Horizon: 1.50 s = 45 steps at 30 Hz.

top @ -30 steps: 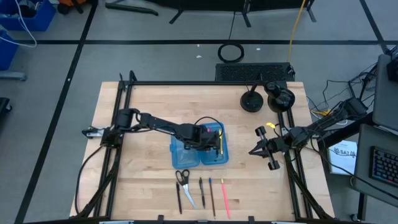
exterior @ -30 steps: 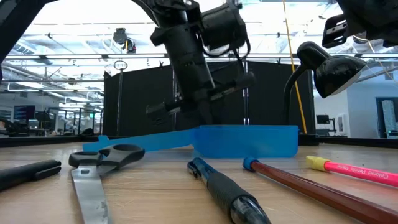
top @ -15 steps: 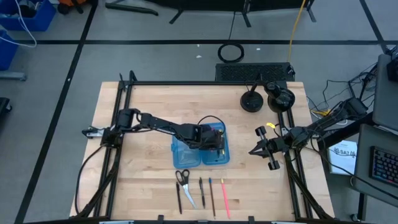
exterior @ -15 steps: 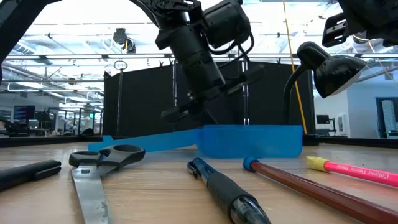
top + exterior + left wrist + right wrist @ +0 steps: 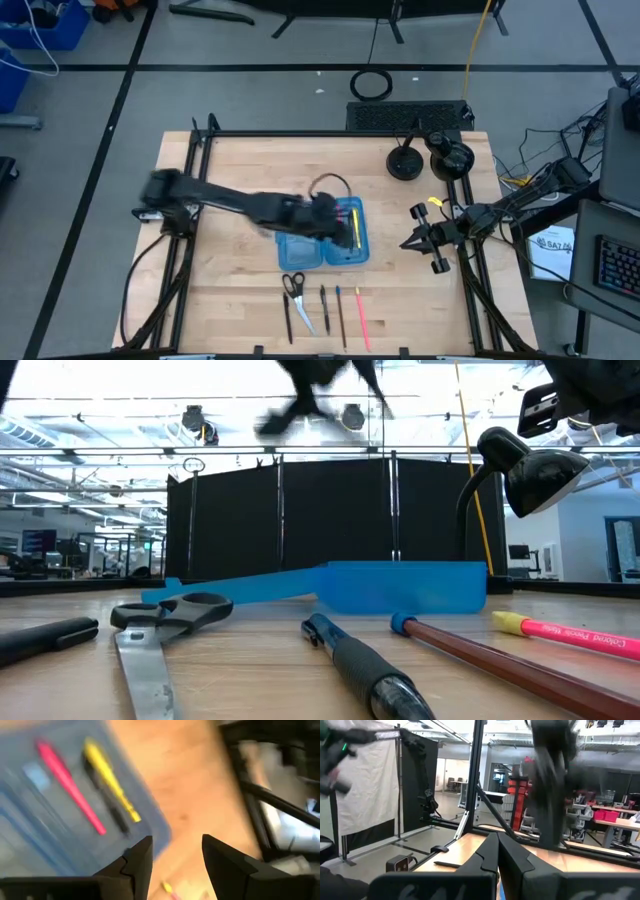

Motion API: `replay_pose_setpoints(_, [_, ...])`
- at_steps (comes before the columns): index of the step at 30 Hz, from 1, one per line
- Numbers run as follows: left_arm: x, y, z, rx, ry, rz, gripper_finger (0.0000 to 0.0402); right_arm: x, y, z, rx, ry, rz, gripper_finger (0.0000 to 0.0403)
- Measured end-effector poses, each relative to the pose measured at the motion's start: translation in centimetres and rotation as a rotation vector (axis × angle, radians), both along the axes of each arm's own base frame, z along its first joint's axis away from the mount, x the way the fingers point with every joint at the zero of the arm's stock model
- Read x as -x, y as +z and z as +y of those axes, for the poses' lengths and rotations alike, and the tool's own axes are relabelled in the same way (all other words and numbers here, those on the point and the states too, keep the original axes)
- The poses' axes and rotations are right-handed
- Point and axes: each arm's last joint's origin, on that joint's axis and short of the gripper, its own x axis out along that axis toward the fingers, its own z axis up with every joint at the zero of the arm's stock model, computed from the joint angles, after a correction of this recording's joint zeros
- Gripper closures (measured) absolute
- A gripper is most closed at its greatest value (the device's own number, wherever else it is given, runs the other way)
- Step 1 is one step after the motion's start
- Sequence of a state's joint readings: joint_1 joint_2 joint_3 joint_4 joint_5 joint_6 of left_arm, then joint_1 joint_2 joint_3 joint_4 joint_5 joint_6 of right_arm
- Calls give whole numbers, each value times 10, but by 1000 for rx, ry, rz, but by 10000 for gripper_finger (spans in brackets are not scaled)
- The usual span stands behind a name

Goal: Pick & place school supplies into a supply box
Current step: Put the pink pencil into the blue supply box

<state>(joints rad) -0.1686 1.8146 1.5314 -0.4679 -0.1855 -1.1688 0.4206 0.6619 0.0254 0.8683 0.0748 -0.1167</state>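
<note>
The supply box (image 5: 300,245), a clear blue case lying open, sits mid-table. Its right half holds a pink pen (image 5: 70,785), a yellow pen (image 5: 110,782) and a dark pen (image 5: 107,805), all lying flat on the floor of the case. My left gripper (image 5: 175,845) hovers open above that half (image 5: 330,212) with nothing between its fingers. Scissors (image 5: 293,288), two dark pens (image 5: 323,300) and a pink-red pencil (image 5: 361,320) lie on the table in front of the box. My right gripper (image 5: 408,243) waits shut by the right edge.
One black desk lamp stands at the far right corner. The low view shows the scissors (image 5: 160,622), a pen (image 5: 365,665) and the pencil (image 5: 500,652) close to the near edge. Bare wood lies left of the box.
My left gripper has opened over the box's right half. It then rose almost out of the top of the low view and drew back a little toward the table's left edge. The yellow pen stays lying in the box.
</note>
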Motion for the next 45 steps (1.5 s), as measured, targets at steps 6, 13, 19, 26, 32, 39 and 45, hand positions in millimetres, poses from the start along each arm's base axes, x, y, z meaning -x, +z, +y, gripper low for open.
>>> replay_pose_setpoints(6, [100, 94, -48, -517, -52, -116, 230, 0, -1, 0, 25, -5, 6, 403])
replay_pose_setpoints(13, [194, 105, -103, -985, -188, -46, 229, 0, 0, 0, 100, -24, -39, 403])
replay_pose_setpoints(19, [216, 84, -127, -1184, -530, 45, 264, 0, 0, 0, 94, -29, -34, 403])
replay_pose_setpoints(26, [218, 36, -122, -1276, -653, 152, 386, -1, 0, -5, -15, -161, 6, 403])
replay_pose_setpoints(32, [231, 5, -116, -1269, -694, -63, 397, -2, 0, -6, -77, -212, 28, 403])
replay_pose_setpoints(39, [235, -39, -93, -1251, -848, -398, 399, -32, 38, 6, -31, -244, 258, 403])
replay_pose_setpoints(45, [233, -81, -54, -1263, -827, -487, 399, -70, 92, 23, -25, -368, 578, 403])
